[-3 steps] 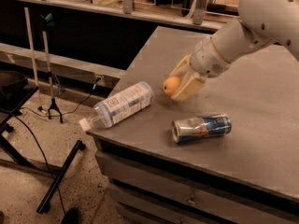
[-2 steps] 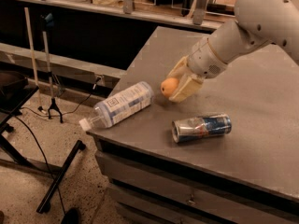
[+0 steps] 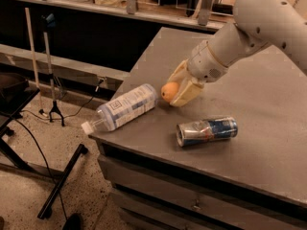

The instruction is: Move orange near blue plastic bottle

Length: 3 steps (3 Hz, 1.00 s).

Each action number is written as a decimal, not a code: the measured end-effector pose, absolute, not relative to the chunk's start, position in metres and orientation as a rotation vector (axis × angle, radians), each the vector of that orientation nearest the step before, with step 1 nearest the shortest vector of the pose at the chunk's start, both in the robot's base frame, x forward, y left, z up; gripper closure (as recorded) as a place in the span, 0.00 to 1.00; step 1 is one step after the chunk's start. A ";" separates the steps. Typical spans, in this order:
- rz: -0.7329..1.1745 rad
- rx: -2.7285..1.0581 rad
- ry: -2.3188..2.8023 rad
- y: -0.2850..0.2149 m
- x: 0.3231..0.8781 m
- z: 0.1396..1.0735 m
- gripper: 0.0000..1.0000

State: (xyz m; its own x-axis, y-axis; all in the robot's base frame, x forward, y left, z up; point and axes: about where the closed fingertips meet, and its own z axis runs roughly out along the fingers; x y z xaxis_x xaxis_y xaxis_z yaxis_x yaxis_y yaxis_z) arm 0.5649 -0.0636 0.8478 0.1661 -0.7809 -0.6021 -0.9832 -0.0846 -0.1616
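My pale two-finger gripper (image 3: 174,91) releases the small round orange (image 3: 168,91) low over the grey tabletop (image 3: 268,128), just beside the toppled clear plastic bottle (image 3: 125,108) with its blue-and-white label. A crushed silver-and-blue can (image 3: 207,131) lies nearby.
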 end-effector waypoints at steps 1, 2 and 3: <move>0.500 -1.920 1.663 -0.062 0.565 0.847 0.28; 0.503 -1.923 1.661 -0.060 0.564 0.846 0.05; 0.506 -1.926 1.660 -0.059 0.564 0.845 0.00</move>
State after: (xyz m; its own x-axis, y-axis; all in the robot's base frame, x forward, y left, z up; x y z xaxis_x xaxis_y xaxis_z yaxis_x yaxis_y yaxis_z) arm 0.5642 -0.0590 0.8451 0.1699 -0.7792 -0.6033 -0.9833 -0.0932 -0.1565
